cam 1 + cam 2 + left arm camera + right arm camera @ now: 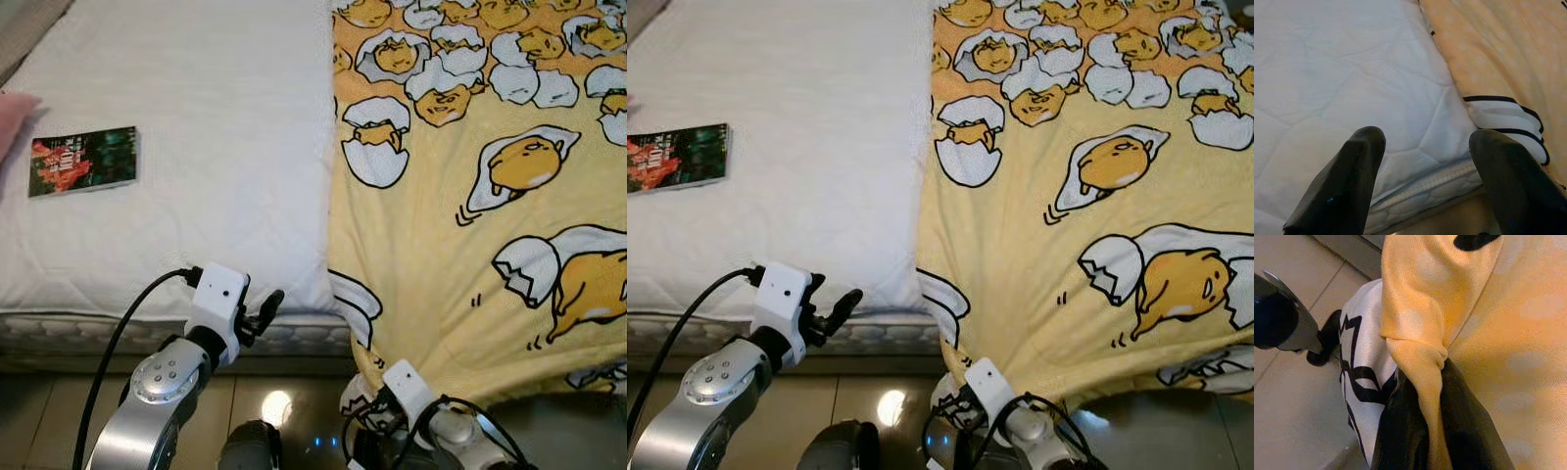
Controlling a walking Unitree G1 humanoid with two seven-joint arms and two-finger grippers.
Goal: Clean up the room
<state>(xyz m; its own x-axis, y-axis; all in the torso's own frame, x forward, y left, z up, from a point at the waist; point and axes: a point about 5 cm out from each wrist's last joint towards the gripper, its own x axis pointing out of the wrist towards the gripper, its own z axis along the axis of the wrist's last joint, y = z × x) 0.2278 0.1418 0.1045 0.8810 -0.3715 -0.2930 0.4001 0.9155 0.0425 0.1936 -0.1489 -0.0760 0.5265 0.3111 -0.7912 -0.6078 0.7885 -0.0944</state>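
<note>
Right wrist view: right tool [1425, 431] pinches the yellow blanket [470, 196], fingertips hidden; left tool [1425, 161] spread.

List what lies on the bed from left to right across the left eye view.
pink pillow corner → book → bare white mattress → yellow blanket with egg cartoon print

I see bright, even light, a lamp glare spot on the glossy floor [277, 406], and softly blurred close-up wrist views.
</note>
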